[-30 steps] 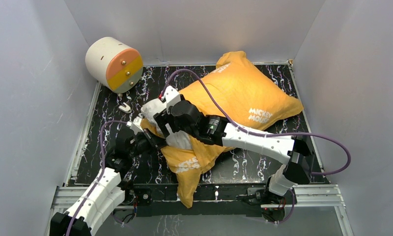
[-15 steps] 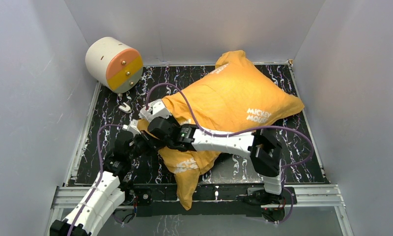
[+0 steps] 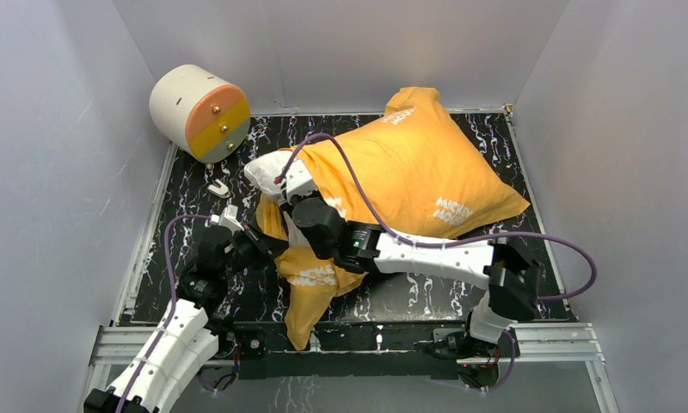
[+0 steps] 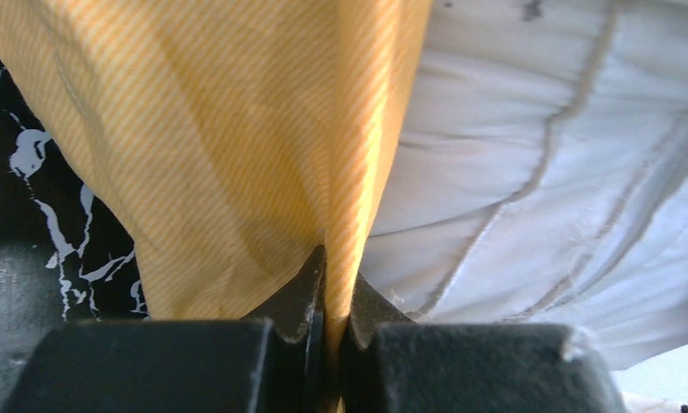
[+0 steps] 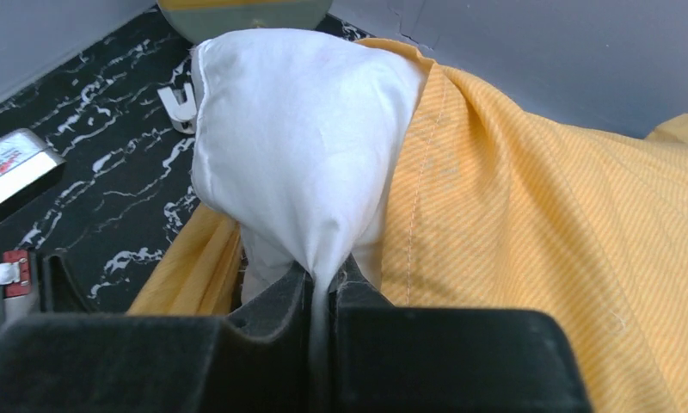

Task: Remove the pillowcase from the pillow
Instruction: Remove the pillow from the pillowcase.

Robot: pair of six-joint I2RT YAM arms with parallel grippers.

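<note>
The pillowcase, orange face up, is lying across the table, covering most of the pillow, whose white corner is poking out at the open end. The right gripper is clamping that corner; the left gripper is pinching the orange cloth. Both bites are looking thin, so pulling apart is risking a slip or the stuffing jamming.

At the far left we see a cream cylinder lying on its side, its orange and yellow end facing near-right. Just near of it, a small white clip rests on the black marbled table.
</note>
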